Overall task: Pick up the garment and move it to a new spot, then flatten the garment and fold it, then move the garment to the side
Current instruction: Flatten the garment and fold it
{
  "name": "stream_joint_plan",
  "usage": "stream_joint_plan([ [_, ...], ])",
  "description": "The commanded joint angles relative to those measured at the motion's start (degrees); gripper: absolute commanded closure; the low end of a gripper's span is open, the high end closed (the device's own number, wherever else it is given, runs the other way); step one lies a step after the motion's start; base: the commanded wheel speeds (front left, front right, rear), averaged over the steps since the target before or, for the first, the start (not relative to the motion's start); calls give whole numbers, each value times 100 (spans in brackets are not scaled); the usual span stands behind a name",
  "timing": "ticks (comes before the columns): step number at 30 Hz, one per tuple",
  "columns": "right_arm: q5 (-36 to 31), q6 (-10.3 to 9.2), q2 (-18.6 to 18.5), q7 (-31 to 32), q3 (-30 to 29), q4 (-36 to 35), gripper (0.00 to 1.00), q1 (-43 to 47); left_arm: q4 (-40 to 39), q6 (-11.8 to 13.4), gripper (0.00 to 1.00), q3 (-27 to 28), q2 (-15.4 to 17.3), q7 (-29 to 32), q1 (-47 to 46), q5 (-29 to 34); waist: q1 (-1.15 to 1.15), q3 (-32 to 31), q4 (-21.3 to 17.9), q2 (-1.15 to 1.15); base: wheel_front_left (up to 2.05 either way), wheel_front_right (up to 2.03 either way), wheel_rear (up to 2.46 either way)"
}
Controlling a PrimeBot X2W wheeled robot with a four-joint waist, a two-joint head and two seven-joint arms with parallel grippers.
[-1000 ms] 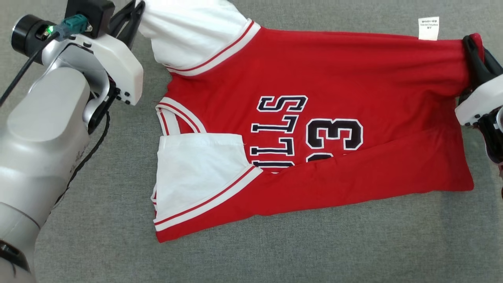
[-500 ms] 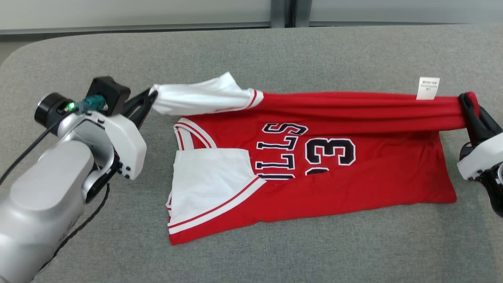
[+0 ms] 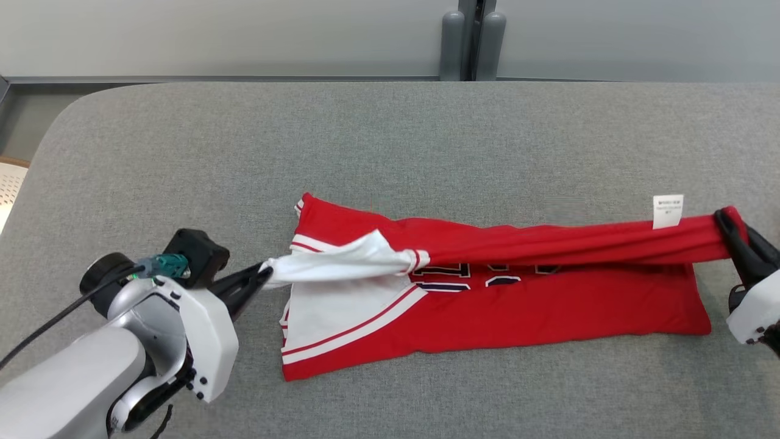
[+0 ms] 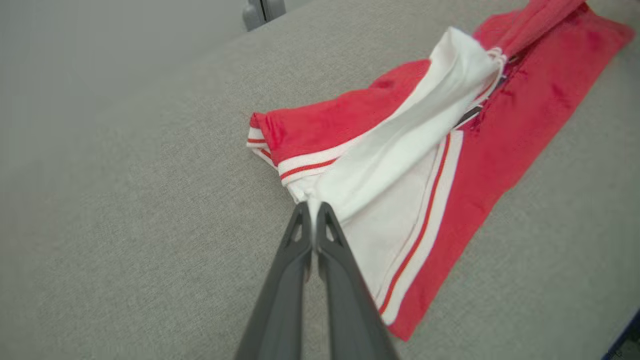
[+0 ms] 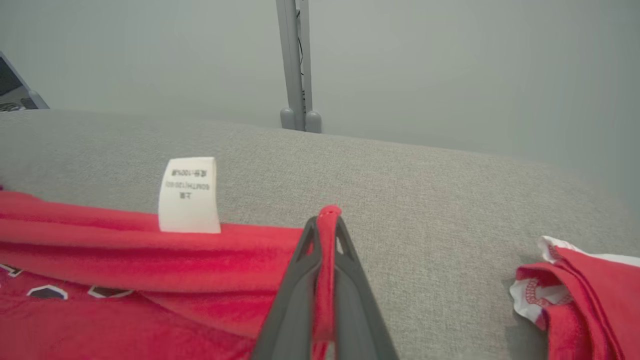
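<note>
Stretching taut between two tools, the far edge of one red knit basketball jersey (image 3: 548,305) is raised as a rolled ridge above its lower layer, which lies flat on the near half of the grey, felt-textured desk (image 3: 365,140) with rounded corners. The left tool (image 3: 265,272), its two long dark fingers pressed together, pinches the tip of the white sleeve (image 3: 341,265), which is bunched into a cone; its pale forearm (image 3: 67,390) reaches in low from the lower left. The right tool (image 3: 726,218), likewise closed, clamps the red hem corner. One white rectangular care label (image 3: 668,211) stands upright near that grip. In the right wrist view a separate bunch of red cloth (image 5: 585,280) with white trim rests on the desk.
</note>
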Motion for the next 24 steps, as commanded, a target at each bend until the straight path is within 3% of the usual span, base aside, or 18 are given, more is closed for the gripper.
stream_joint_plan([
  [1,37,-13,-83,24,91,-74,100,110,-120,27,100,-33,97,76,91,-27,0,-23,-3,0,0,0,0],
  [9,-142,-13,-354,163,709,-168,99,246,-494,120,100,-299,185,354,377,-23,0,-115,-83,0,0,0,0],
  [10,-118,-13,-376,212,771,-179,64,266,-479,123,100,-331,178,351,395,3,0,-122,-97,0,0,0,0],
  [11,-84,-13,-409,305,846,-189,0,282,-452,119,100,-380,181,374,389,64,0,-125,-111,0,0,0,0],
  [12,-76,-13,-457,375,917,-191,0,302,-415,98,87,-426,181,380,396,120,0,-128,-123,0,0,0,0],
  [13,-105,-13,-510,410,968,-183,0,297,-365,108,67,-446,164,354,422,139,0,-135,-136,0,0,0,0],
  [14,-74,-13,-539,456,998,-155,0,317,-310,121,27,-461,139,324,475,127,0,-145,-149,0,0,0,0],
  [15,-10,-13,-538,509,1020,-120,0,351,-233,117,4,-486,124,312,532,101,0,-154,-169,0,0,0,0],
  [16,16,-13,-552,552,1027,-62,0,362,-137,127,0,-501,112,273,553,113,0,-164,-191,0,0,0,0],
  [24,357,-13,-364,405,587,396,0,307,283,186,0,-271,-97,-212,688,-79,0,-294,-288,0,0,0,0],
])
